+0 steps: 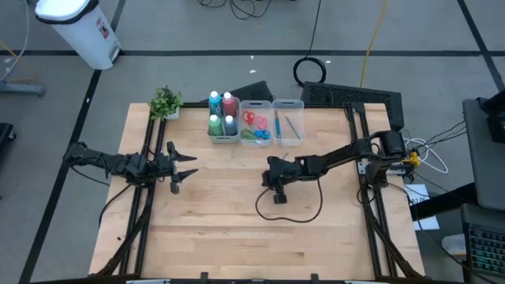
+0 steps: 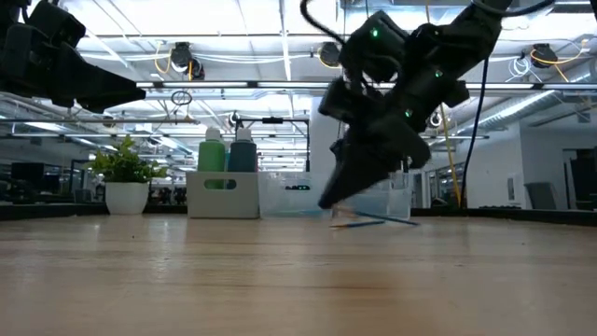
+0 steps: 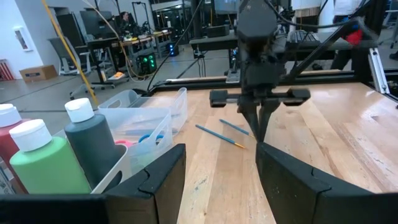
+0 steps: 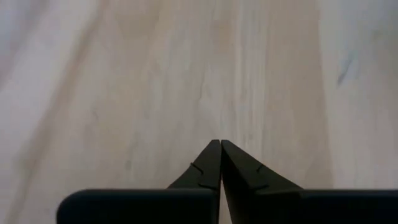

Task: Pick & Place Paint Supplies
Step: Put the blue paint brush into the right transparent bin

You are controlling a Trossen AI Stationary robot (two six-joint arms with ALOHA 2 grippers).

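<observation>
four paint bottles (image 1: 222, 115), three bins (image 1: 289, 139)

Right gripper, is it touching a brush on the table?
Apart. In the right wrist view the right gripper is shut with only bare table around its tips; the brushes lie clear of it.

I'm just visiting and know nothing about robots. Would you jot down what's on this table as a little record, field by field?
Table: light wooden top
Bins: three clear plastic bins in a row at the far edge
Paint bottles: four, upright in the leftmost bin
Scissors: red and green handles visible, in the middle bin
Loose brushes: two thin brushes lying on the wood near the bins
Plant: small potted plant at the far left corner
Right gripper: shut, holding nothing, tips down near the wood
Left gripper: open, waiting left of centre
</observation>
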